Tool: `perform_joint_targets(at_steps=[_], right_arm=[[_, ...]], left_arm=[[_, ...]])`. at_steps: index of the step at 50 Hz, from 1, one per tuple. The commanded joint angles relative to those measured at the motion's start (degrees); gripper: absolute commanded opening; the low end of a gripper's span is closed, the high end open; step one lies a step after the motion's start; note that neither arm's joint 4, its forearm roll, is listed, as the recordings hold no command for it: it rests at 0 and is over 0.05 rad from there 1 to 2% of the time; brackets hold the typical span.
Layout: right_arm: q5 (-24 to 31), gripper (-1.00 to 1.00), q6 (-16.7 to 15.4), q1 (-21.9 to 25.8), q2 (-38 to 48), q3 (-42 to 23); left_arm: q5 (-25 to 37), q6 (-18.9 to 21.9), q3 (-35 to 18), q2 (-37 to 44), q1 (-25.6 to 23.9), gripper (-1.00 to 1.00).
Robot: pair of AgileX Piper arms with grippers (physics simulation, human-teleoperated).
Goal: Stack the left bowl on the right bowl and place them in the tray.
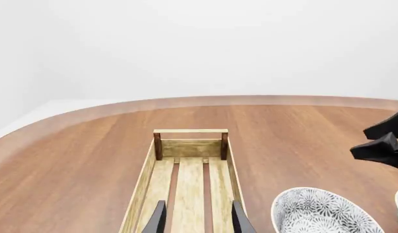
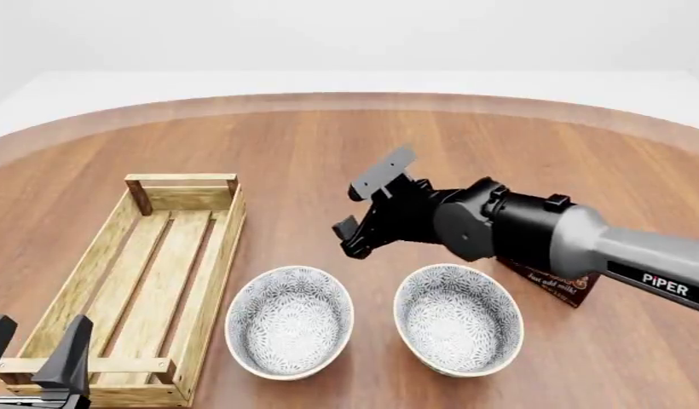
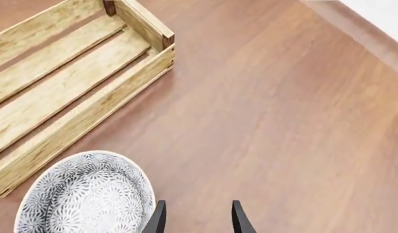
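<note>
The left bowl (image 2: 291, 319), white with a grey floral pattern, stands upright on the table just right of the tray (image 2: 66, 298). The matching right bowl (image 2: 458, 317) stands beside it, apart from it. The tray is a long light-wood crate, and nothing lies in it. My left gripper (image 2: 39, 331) is open over the tray's near end, its fingers (image 1: 157, 219) astride the slats (image 1: 189, 189). My right gripper (image 2: 365, 203) is open, holds nothing, and hovers behind the two bowls. In its wrist view the left bowl (image 3: 89, 194) lies beside its fingers (image 3: 158, 217).
A dark chocolate pudding box (image 2: 560, 285) lies on the table under the right arm, right of the right bowl. The round wooden table's far edge (image 2: 349, 98) curves across the back. The right gripper (image 1: 383, 143) shows in the left wrist view, beyond the left bowl (image 1: 322, 211).
</note>
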Motion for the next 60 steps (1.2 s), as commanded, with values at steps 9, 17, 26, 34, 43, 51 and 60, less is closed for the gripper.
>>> perform_joint_targets(at_steps=[9,17,26,34,43,51,60], right_arm=[[2.81,1.00,-1.82,2.61,9.01,-4.62],[2.86,1.00,-0.22,4.45,11.77,-5.95],[1.75,1.00,1.28,7.07,15.98,-6.49],[0.05,1.00,2.31,6.87,16.91,-5.25],[-2.27,1.00,3.23,6.89,18.37,-3.17],[-3.37,1.00,3.97,6.95,19.71,-2.54],[-3.64,1.00,4.57,7.57,20.98,-2.86]], left_arm=[[0.00,0.00,0.00,0.00,0.00,1.00],[0.00,0.00,0.00,0.00,0.00,1.00],[0.00,0.00,0.00,0.00,0.00,1.00],[0.00,0.00,0.00,0.00,0.00,1.00],[0.00,0.00,0.00,0.00,0.00,1.00],[0.00,0.00,0.00,0.00,0.00,1.00],[0.00,0.00,0.00,0.00,0.00,1.00]])
